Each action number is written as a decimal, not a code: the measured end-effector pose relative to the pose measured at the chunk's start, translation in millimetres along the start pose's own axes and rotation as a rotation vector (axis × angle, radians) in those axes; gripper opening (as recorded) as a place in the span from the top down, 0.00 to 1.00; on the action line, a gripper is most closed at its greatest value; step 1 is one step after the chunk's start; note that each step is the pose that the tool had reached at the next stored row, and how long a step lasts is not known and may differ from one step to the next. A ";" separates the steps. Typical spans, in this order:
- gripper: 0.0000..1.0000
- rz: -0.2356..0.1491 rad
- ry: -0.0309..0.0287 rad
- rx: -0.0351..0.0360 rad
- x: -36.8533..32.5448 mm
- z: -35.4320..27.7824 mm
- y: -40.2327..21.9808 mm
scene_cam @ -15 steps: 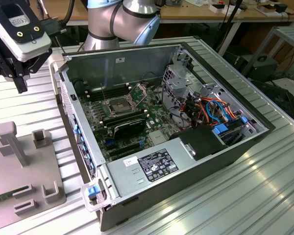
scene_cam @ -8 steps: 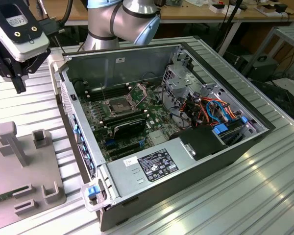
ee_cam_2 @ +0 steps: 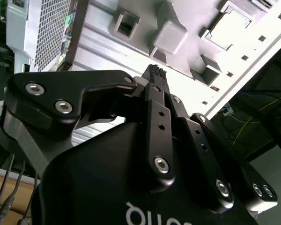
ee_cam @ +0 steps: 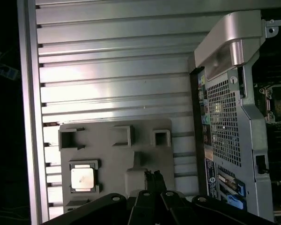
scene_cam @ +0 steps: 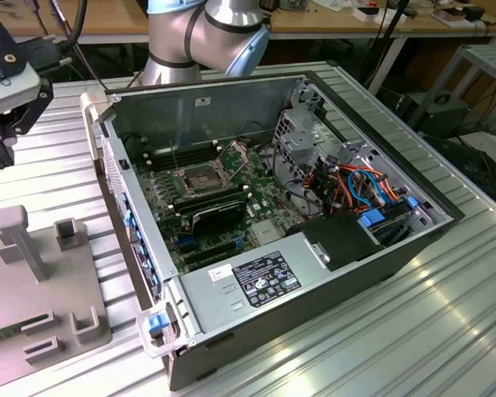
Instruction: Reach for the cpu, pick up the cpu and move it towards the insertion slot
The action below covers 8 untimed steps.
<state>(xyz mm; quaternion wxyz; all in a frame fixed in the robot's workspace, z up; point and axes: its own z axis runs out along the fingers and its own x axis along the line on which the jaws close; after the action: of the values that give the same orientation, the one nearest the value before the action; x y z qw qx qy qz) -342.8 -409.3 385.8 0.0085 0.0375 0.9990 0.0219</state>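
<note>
The cpu (ee_cam: 82, 178) is a pale square chip lying flat in a square holder on the grey fixture plate (ee_cam: 114, 154), outside the computer case. My gripper (ee_cam: 152, 177) hangs above that plate, off to one side of the cpu and not touching it. Its black fingers (ee_cam_2: 154, 74) are pressed together with nothing between them. In the exterior view the gripper (scene_cam: 4, 141) is high at the far left, above the ribbed table. The insertion slot (scene_cam: 200, 178), a socket with a metal frame and dark centre, sits on the motherboard inside the open case, and it also shows past the case wall (ee_cam: 277, 101).
The open computer case (scene_cam: 314, 91) fills the table's middle, with cables, a drive cage and a grey power supply (scene_cam: 347, 236). Its perforated rear wall (ee_cam: 225, 117) stands beside the fixture plate (scene_cam: 16, 289), which carries upright grey holders (scene_cam: 21, 236). The table edge (ee_cam: 30, 117) is near.
</note>
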 end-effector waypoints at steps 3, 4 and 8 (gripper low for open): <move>0.89 0.000 0.0001 0.0001 14.9 0.0 -4.4; 0.89 0.000 0.0000 0.0000 19.7 0.1 -5.7; 0.89 0.000 0.0005 0.0000 33.3 0.4 -9.3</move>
<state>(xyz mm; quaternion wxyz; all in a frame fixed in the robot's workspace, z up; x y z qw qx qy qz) -376.7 -416.0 384.4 0.0082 0.0375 0.9990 0.0220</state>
